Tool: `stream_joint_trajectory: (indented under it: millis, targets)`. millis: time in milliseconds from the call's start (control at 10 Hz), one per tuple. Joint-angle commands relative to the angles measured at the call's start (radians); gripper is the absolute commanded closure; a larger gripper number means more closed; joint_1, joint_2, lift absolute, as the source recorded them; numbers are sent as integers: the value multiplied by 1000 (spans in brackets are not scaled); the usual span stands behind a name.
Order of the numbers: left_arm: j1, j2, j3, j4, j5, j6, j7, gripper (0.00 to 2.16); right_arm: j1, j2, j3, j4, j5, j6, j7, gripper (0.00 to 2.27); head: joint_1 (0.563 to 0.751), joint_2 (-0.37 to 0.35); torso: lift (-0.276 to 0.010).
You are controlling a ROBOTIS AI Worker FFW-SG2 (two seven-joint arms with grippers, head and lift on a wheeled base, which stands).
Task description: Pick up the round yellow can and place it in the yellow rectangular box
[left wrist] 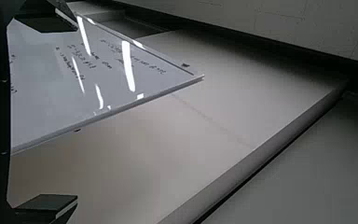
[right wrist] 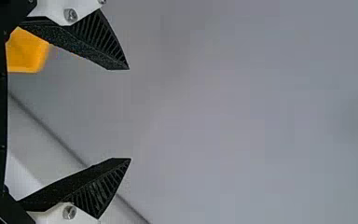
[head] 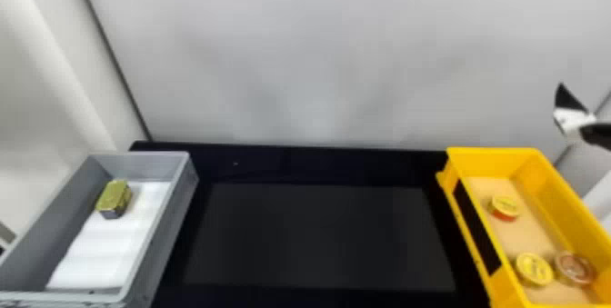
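Round cans with yellow tops: two, both upright in the yellow rectangular box (head: 495,161); one, red low on its side (head: 503,208), around mid-box; the other (head: 534,269), at the near end. Which is the task's can, cannot be told.
Round can with brownish top (head: 574,267): one, just beside the near yellow-topped can.
Rectangular tin, gold lid (head: 113,196): one, in the grey box (head: 141,166), toward its far end, partly on a white liner (head: 100,252).
Boxes: two; yellow at right, grey at left, apart on the black table (head: 323,239).
Right gripper (head: 571,111): one, raised at the right of the head view, beyond the yellow box; fingers spread, nothing between.
Left gripper (left wrist: 77,113): one, fingers spread, nothing between.
Whiteboard (left wrist: 42,93): one, written on, in the left wrist view.
Obstructions: box walls on all sides of the cans; brownish-topped can crowding the near yellow-topped one.
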Motion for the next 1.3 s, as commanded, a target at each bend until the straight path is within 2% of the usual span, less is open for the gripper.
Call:
stream_joint_trajectory:
  millis: [0,200,300,600,900,1200]
  targets:
    - [0,-3,0,0,0,-3,5,-1,-23,1,32,-24,-85,-109,-92,105,686,14,-56]
    - [0,-3,0,3,0,-6,25,-1,-57,-1,84,-56,-112,-89,-175,58,686,14,-56]
    - [-1,-3,-6,5,0,-7,26,1,-85,-2,113,-54,-106,-86,-189,33,686,14,-56]
    - [-3,-3,-17,9,0,-7,39,1,-112,-61,187,-44,-112,-107,-223,35,686,14,-56]
    - [0,-3,-20,9,0,-12,45,1,-111,-51,173,-51,-121,-118,-200,51,686,14,-56]
    - [2,-3,-23,11,0,-12,45,1,-115,-51,185,-85,-121,-121,-227,113,686,14,-56]
